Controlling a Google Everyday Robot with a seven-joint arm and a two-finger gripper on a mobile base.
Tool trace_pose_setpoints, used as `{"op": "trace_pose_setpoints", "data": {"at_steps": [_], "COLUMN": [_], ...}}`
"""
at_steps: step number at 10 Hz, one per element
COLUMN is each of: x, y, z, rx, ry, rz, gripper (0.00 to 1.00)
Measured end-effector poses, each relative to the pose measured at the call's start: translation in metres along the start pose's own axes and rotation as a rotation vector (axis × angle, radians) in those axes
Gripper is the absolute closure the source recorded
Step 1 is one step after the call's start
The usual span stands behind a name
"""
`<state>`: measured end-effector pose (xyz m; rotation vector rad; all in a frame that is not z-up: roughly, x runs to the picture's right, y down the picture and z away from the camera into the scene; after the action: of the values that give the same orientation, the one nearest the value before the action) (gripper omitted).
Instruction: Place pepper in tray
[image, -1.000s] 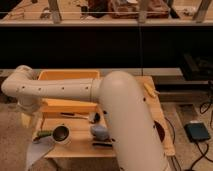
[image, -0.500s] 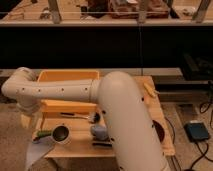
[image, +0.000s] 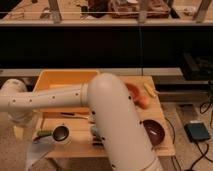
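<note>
The small green pepper (image: 43, 133) lies on the wooden table near its front left corner, just left of a metal cup (image: 61, 133). The yellow-orange tray (image: 64, 79) stands at the table's back left, partly hidden by my white arm, which crosses in front of it. My gripper (image: 22, 125) hangs at the table's left edge, left of the pepper and a little above it. The pepper lies apart from the gripper on the table.
A dark-red bowl (image: 153, 131) sits front right. A yellow banana-like piece (image: 150, 90) and orange pieces (image: 142, 101) lie back right. A dark utensil (image: 75, 116) and a small dark object (image: 96, 135) lie mid-table. A grey sheet (image: 37, 152) hangs off the front left corner.
The arm's left end with the gripper has dropped slightly and moved left and frontward. The pepper, cup and tray have not moved.
</note>
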<state>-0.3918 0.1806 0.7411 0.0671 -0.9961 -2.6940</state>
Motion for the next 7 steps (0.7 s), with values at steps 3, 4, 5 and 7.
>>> {"op": "trace_pose_setpoints", "data": {"at_steps": [3, 4, 5, 7], "x": [-0.015, -0.020, -0.026, -0.033], "y": [0.005, 0.006, 0.007, 0.011], "z": [0.034, 0.044, 0.055, 0.067], "rx": [0.019, 0.032, 0.043, 0.054], "ry": [-0.039, -0.040, -0.042, -0.048], "rz": [0.054, 0.076, 0.101, 0.135], "gripper": [0.20, 0.20, 0.20, 0.20]}}
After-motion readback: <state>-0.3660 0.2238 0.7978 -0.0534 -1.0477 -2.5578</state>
